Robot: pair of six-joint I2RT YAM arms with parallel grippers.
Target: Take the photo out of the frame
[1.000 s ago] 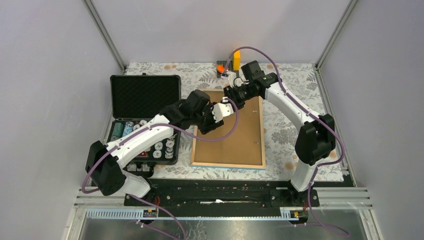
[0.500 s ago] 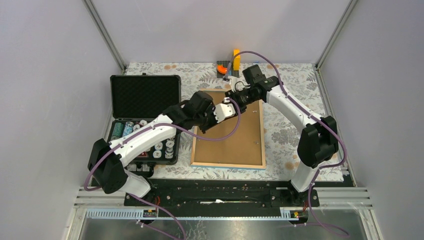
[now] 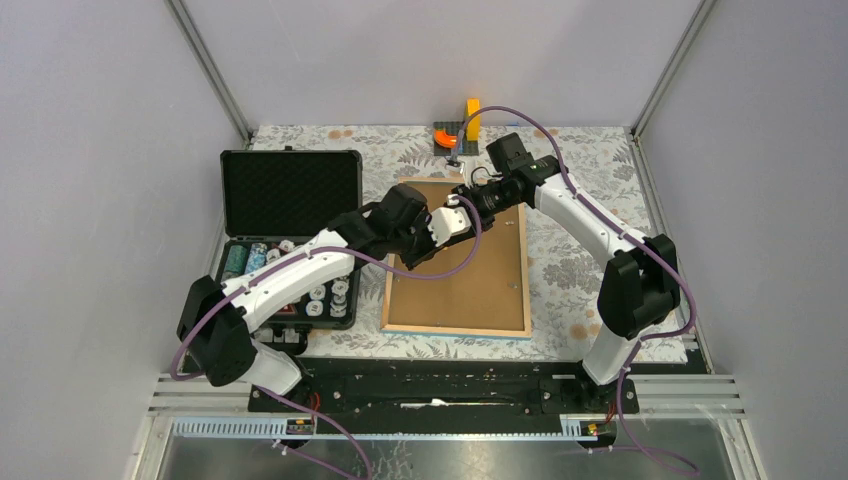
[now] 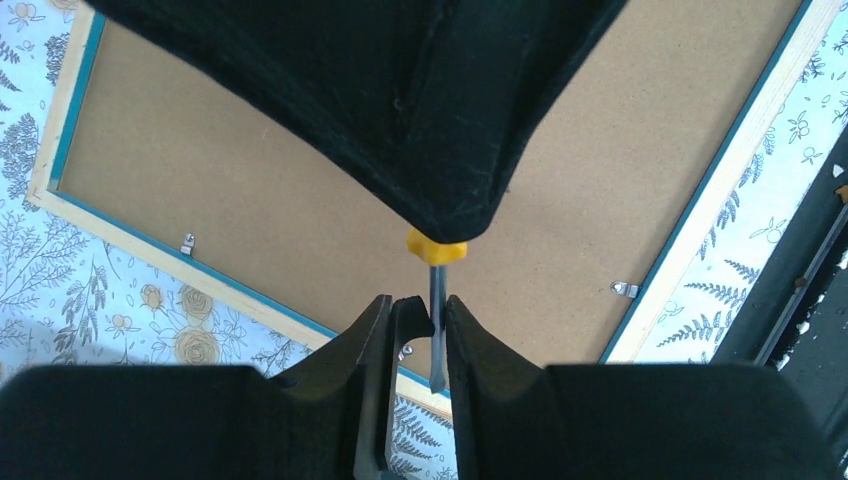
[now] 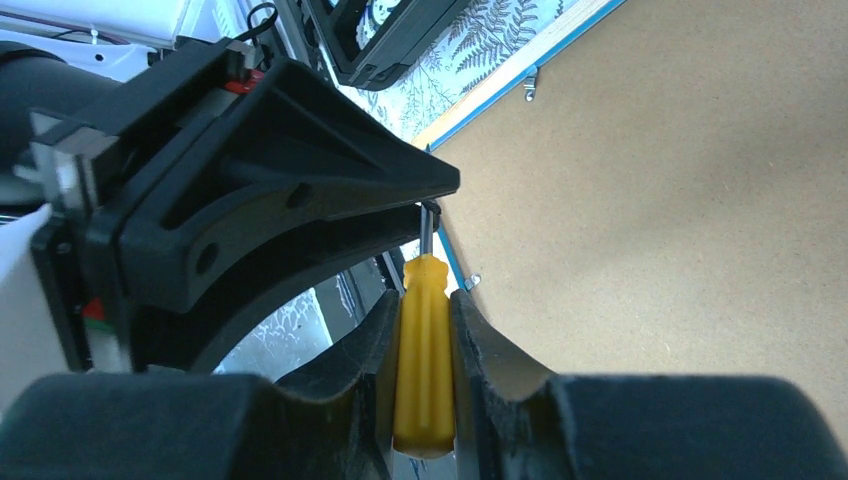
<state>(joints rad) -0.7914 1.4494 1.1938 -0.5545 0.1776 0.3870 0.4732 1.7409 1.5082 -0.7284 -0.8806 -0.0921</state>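
Top view: the frame (image 3: 470, 290) lies back-up on the counter (image 3: 560, 300). Left wrist: left fingers (image 4: 480, 355) stand narrowly parted around a screwdriver (image 4: 436, 330) shaft above the frame, not clamping it. Right wrist: right fingers (image 5: 490, 360) are clamped on the screwdriver's yellow handle.

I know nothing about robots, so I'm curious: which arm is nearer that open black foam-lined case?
Left. The left arm crosses the near half of the open black foam-lined case; the right arm stands across the brown-backed picture frame from it.

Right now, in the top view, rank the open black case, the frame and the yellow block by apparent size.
Black case and frame: too alike to rank.
Yellow block: by far smallest.
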